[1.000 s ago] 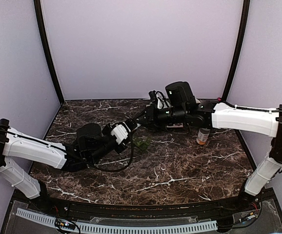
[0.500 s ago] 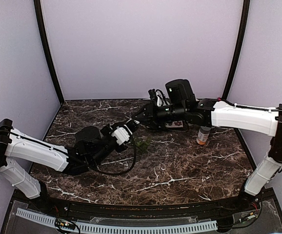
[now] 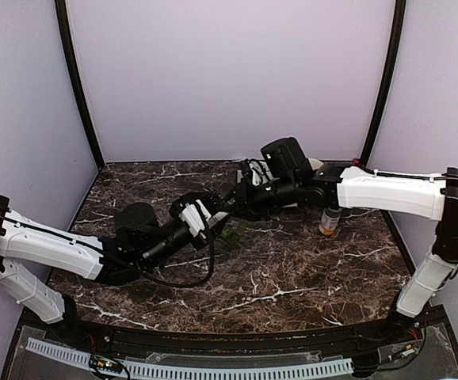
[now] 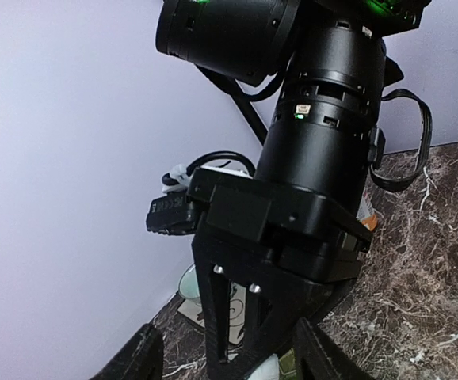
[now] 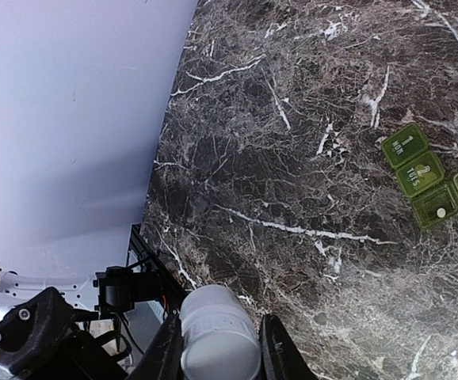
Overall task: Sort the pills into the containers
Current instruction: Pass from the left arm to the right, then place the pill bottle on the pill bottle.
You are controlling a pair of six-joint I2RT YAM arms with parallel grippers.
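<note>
**Crowded views, much cut off**

R gripper (image 5: 219,350) is pinching a white cylinder (image 5: 219,326) — cap or bottle, can't tell. L gripper (image 3: 216,209) fingers are standing apart, tips cropped in its wrist view, w/ the R arm (image 4: 316,142) blocking nearly everything. The pill box (image 5: 429,180) is lying at 3 o'clock in the R wrist view — frame edge clipping it. One pill (image 5: 440,212) is showing in an open cell.

Blocked ahead of the left gripper (image 4: 229,358) by the right gripper (image 5: 219,350) clamping a white cylinder (image 5: 218,328); open marble (image 5: 292,158) around the pill box (image 5: 423,178).
</note>
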